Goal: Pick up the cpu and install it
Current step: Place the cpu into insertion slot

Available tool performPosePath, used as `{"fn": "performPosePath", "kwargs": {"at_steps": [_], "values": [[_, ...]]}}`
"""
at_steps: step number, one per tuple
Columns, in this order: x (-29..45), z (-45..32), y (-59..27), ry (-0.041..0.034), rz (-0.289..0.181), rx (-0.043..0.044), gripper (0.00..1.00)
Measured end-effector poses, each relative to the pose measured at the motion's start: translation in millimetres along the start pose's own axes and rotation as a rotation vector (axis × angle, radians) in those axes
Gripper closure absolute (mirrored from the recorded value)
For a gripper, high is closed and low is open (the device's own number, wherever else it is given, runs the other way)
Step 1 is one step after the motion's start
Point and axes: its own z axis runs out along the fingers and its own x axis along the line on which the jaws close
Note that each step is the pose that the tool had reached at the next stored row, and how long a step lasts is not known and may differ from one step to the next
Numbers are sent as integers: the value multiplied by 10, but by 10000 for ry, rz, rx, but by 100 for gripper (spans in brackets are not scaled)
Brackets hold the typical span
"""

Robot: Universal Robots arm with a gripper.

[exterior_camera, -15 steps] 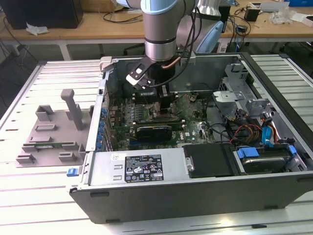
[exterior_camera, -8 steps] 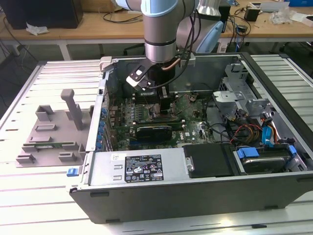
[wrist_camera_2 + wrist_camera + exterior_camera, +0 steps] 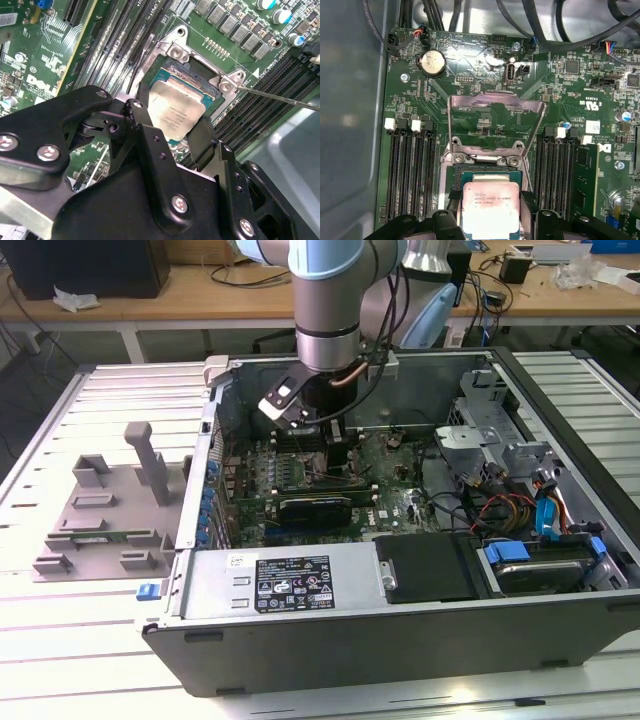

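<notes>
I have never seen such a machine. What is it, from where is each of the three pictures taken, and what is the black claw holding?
It is a robot arm reaching down into an open computer case that lies on a slatted table; a grey fixture sits at the exterior view's left. The exterior view comes from a camera off the arm. Both wrist views come from cameras riding on the arm, looking at the green motherboard. The black claw is the gripper. It is shut on the cpu, a small silver square, at the open socket.
</notes>
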Motion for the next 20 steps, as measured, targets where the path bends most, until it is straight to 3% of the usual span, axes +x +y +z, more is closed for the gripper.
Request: {"fn": "performPosePath", "kwargs": {"at_steps": [10,20], "values": [[5,87,-20,-3,318,14,45],[21,148,-18,60,518,19,45]]}}
